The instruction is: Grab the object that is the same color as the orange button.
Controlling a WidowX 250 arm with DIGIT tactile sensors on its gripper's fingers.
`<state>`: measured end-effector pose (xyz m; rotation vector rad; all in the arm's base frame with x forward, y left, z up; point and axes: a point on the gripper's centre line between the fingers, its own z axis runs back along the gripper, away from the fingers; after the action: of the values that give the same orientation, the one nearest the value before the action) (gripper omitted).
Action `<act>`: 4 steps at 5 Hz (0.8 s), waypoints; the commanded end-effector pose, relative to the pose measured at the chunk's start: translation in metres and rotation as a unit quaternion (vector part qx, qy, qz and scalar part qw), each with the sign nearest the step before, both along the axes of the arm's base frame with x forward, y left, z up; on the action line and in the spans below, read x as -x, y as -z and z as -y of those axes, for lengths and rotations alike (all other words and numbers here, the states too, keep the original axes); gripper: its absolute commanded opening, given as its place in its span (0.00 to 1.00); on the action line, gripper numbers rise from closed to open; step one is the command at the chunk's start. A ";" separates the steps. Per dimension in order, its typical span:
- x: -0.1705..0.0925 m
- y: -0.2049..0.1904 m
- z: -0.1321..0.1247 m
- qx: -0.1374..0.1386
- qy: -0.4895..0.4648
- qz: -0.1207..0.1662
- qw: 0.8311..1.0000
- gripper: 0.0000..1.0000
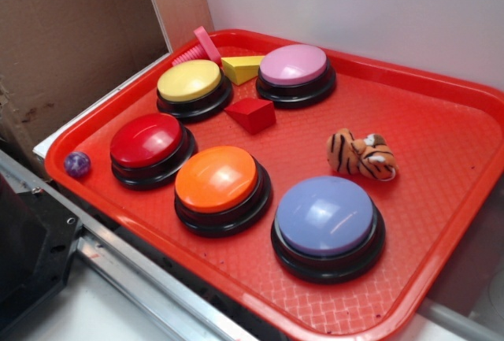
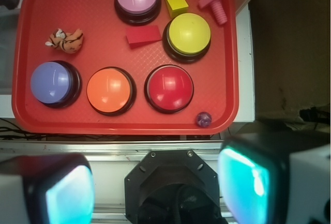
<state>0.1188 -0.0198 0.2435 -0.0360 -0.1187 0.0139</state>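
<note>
A small plush tiger [image 1: 362, 154] [image 2: 65, 40], orange with black stripes, lies on the red tray [image 1: 441, 120] [image 2: 31, 22] beside the lilac-blue button. The orange button [image 1: 217, 179] [image 2: 109, 89] sits at the tray's front, between a red button and the blue one. My gripper [image 2: 158, 188] hangs high above the robot base, off the tray's near edge, far from the tiger. Its two cyan pads [image 2: 245, 180] stand wide apart with nothing between them. The gripper does not show in the exterior view.
On the tray also stand a red button [image 1: 147, 141], a yellow button [image 1: 190, 81], a pink button [image 1: 294, 65] and a blue button [image 1: 327, 216]. A red block [image 1: 251, 113], yellow wedge [image 1: 241, 67], pink screw [image 1: 203, 46] and purple ball [image 1: 77, 164] lie around them.
</note>
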 end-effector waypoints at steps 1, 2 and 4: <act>0.000 0.000 0.000 0.000 0.000 0.000 1.000 1.00; -0.026 0.015 0.020 -0.002 0.052 0.001 0.999 1.00; -0.083 0.062 0.081 -0.004 0.174 0.059 0.983 1.00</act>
<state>0.2025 -0.0966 0.1706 -0.0397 -0.1940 -0.3315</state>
